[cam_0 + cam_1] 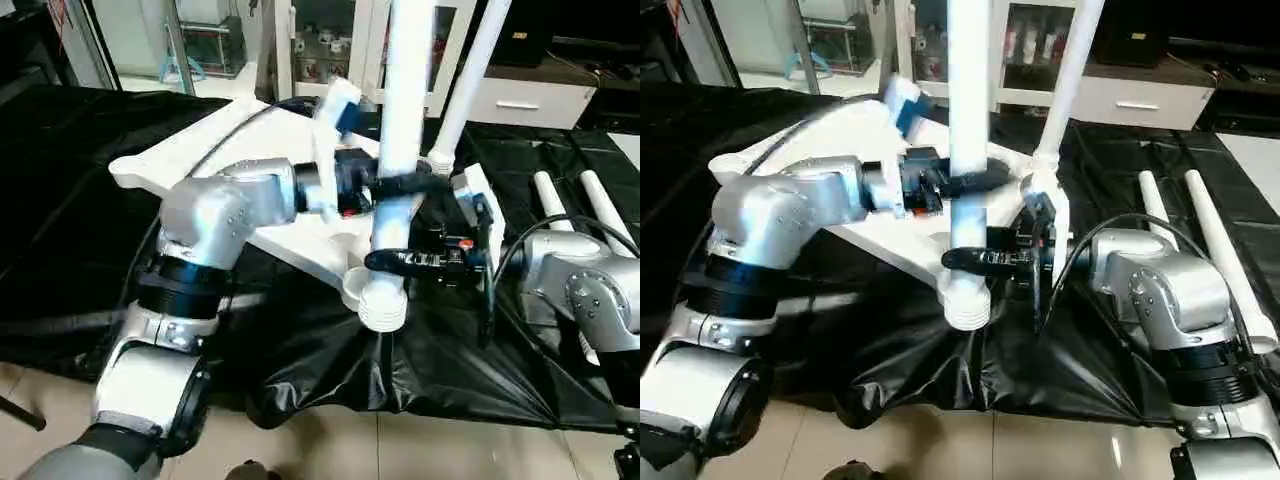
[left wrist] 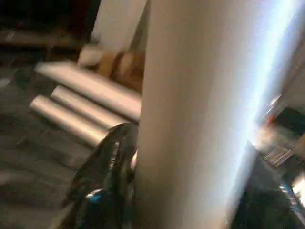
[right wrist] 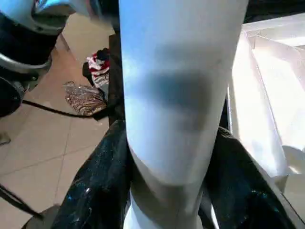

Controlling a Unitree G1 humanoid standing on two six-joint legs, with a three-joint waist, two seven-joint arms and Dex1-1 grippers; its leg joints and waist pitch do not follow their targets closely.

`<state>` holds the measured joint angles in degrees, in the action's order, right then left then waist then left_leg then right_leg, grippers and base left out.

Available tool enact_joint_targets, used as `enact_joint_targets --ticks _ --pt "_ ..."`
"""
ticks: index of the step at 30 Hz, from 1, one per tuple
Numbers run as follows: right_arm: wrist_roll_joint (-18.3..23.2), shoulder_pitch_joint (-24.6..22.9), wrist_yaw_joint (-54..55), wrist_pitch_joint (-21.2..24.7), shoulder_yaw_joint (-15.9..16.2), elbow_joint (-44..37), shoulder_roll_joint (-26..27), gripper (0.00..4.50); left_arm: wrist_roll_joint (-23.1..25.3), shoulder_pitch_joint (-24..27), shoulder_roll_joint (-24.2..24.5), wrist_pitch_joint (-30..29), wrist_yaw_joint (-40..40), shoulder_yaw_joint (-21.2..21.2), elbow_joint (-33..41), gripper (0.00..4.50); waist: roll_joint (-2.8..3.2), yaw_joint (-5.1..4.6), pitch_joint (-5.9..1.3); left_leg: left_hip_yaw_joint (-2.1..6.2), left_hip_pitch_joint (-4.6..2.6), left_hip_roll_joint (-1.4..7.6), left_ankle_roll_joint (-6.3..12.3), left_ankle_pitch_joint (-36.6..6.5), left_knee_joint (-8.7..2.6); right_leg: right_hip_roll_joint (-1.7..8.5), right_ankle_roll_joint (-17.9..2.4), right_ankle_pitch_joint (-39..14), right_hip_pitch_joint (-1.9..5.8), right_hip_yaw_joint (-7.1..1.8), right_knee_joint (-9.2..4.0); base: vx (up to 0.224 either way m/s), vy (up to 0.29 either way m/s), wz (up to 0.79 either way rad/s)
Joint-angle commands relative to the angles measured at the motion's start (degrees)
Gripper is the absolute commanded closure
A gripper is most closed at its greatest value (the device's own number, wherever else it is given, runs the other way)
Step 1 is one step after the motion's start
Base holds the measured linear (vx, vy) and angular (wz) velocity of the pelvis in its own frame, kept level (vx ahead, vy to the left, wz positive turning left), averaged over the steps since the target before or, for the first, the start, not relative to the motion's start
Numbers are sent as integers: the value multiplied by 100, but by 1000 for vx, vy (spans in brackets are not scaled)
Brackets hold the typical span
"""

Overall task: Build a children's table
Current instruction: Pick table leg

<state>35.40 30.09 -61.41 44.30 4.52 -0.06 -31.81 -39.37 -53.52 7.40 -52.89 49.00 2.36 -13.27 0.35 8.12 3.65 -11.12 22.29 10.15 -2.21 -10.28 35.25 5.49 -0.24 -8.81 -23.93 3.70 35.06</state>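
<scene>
The white tabletop (image 1: 200, 150) lies underside up on the black-covered surface. One white leg (image 1: 470, 70) stands upright in a far corner socket. A second, thicker-looking leg (image 1: 405, 90) is held upright at the near corner, and its ribbed lower end (image 1: 383, 305) is at the corner socket (image 1: 352, 285); whether it is seated I cannot tell. My left gripper (image 1: 400, 185) is shut on this leg, higher up. Lower down, my right gripper (image 1: 385, 262) is shut on it too. Black fingers (image 3: 95, 191) hug the leg (image 3: 176, 95) in the right wrist view.
Two more white legs (image 1: 1160, 215) (image 1: 1225, 250) lie side by side on the black cover at the right, beyond my right forearm. The cover's front edge (image 1: 400, 400) hangs over tiled floor. White cabinets (image 1: 520, 95) stand behind. A crumpled cloth (image 3: 90, 86) lies on the floor.
</scene>
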Motion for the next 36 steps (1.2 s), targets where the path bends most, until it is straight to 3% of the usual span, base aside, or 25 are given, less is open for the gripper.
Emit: enact_joint_targets --ticks 1,3,4,5,6,8,10,11,12,13,15,16,17,18,19,20,22,23,24,25,26,27,30,34,36 --pt "46 -41 154 -67 -250 -148 56 269 -579 -201 -33 -228 77 522 -96 155 -101 6 -484 103 -99 218 173 -768 -356 312 -1376 -1217 327 -199 -354 0 0 0" --pt "101 -50 291 -77 -417 -119 128 269 -583 -117 11 -152 195 556 -234 151 -94 0 -477 116 -106 227 214 -824 -367 307 -1319 -1318 324 -195 -373 0 0 0" --pt "146 -68 325 -63 -502 -127 136 269 -544 -48 23 -11 271 559 -303 121 -87 4 -480 117 -123 232 208 -868 -371 304 -1263 -1421 318 -198 -384 0 0 0" --pt "151 -72 331 -63 -512 -129 136 269 -539 -41 23 6 278 562 -314 117 -86 -2 -465 117 -122 235 195 -923 -387 299 -1211 -1534 312 -196 -409 0 0 0" --pt "194 -148 427 -70 -659 -169 126 269 -400 87 44 376 396 566 -451 119 -45 9 -471 125 -133 243 149 -963 -392 310 -1173 -1583 310 -202 -416 0 0 0" --pt "198 -183 466 -78 -703 -188 116 269 -323 133 53 536 435 552 -483 120 -57 16 -475 133 -133 246 115 -973 -407 306 -1124 -1553 316 -201 -418 0 0 0" --pt "106 -306 877 -259 -988 -153 162 270 -149 211 142 895 564 563 -720 120 -52 11 -476 128 -147 245 73 -1021 -414 303 -1066 -1555 303 -201 -432 0 0 0" --pt "68 -320 976 -306 -1046 -133 180 270 -114 210 162 971 579 578 -773 120 -31 3 -481 131 -136 237 32 -1028 -417 301 -1040 -1536 314 -201 -426 0 0 0" --pt "-59 -347 1313 -432 -1229 -42 247 270 27 180 233 1236 579 621 -973 120 31 14 -482 145 -139 237 14 -1031 -422 312 -1027 -1543 308 -201 -437 0 0 0" --pt "-120 -356 1473 -474 -1317 -3 287 270 93 154 266 1360 568 643 -1081 120 -12 -20 -480 140 -132 220 -34 -1067 -427 295 -988 -1542 307 -192 -444 0 0 0" --pt "-421 -453 1775 -690 -1386 29 263 270 769 56 440 2136 299 340 -1514 120 -16 -21 -482 144 -146 220 -107 -1173 -440 294 -810 -1684 310 -197 -460 0 0 0" --pt "-659 -619 2064 -830 -1413 -117 286 270 1846 -44 655 3221 -296 -319 -2076 120 45 -5 -488 167 -146 227 -122 -1173 -441 304 -787 -1649 314 -199 -452 0 0 0" --pt "-706 -684 2162 -861 -1432 -209 325 270 2199 -89 726 3512 -556 -557 -2299 120 44 -17 -471 166 -176 231 -166 -1340 -460 265 -541 -1751 276 -209 -499 0 0 0" --pt "-706 -684 2162 -861 -1432 -209 325 270 2199 -89 726 3512 -556 -557 -2299 120 21 -27 -469 181 -161 222 -178 -1373 -479 267 -453 -1787 305 -207 -508 0 0 0" --pt "-803 -842 2346 -893 -1422 -473 409 270 2802 -159 802 4228 -1000 -922 -2807 120 23 -19 -495 185 -153 228 -211 -1311 -475 298 -476 -1694 335 -203 -469 0 0 0" --pt "-803 -842 2346 -893 -1422 -473 409 270 2802 -159 802 4228 -1000 -922 -2807 120 22 -12 -500 178 -155 226 -189 -1266 -465 280 -430 -1576 316 -210 -473 0 0 0" --pt "-802 -991 2534 -890 -1394 -725 534 270 3176 -185 843 4586 -1102 -1239 -3189 120 31 -3 -517 181 -139 238 -137 -1061 -456 291 -603 -1209 315 -208 -435 0 0 0" --pt "-785 -1128 2629 -850 -1299 -920 614 270 3568 -153 937 4970 -801 -1669 -3452 120 50 -18 -525 181 -134 234 -102 -1005 -451 287 -731 -1005 323 -205 -407 0 0 0" --pt "-785 -1128 2629 -850 -1299 -920 614 270 3568 -153 937 4970 -801 -1669 -3452 120 45 -13 -525 177 -138 238 -77 -980 -450 289 -757 -955 323 -207 -408 0 0 0" --pt "-779 -1270 2609 -822 -1173 -1043 624 270 3898 -123 1051 5291 -227 -2096 -3692 120 84 -12 -528 177 -132 233 -60 -939 -446 306 -860 -862 329 -212 -392 0 0 0" --pt "-786 -1325 2601 -831 -1140 -1069 628 270 4006 -148 1074 5423 71 -2212 -3869 120 118 -15 -517 167 -145 239 -71 -1044 -457 302 -898 -917 316 -217 -402 0 0 0" --pt "-786 -1325 2601 -831 -1140 -1069 628 270 4006 -148 1074 5423 71 -2212 -3869 120 92 -28 -512 161 -144 226 -67 -1095 -459 297 -918 -949 315 -215 -424 0 0 0" --pt "-745 -1494 2493 -795 -1086 -1195 564 270 4128 -344 1035 5720 543 -2245 -4447 120 122 -33 -493 161 -156 235 -148 -1434 -469 335 -1068 -1244 327 -216 -444 0 0 0" --pt "-749 -1588 2552 -712 -1144 -1353 588 270 4352 -551 1009 6081 640 -2320 -5005 120 166 -27 -484 175 -167 247 -140 -1522 -477 344 -1037 -1417 322 -222 -462 0 0 0" --pt "-711 -1663 2574 -658 -1157 -1449 566 270 4571 -626 1063 6201 793 -2528 -5240 120 151 -32 -477 183 -182 260 -160 -1603 -493 346 -1026 -1471 320 -222 -466 0 0 0"
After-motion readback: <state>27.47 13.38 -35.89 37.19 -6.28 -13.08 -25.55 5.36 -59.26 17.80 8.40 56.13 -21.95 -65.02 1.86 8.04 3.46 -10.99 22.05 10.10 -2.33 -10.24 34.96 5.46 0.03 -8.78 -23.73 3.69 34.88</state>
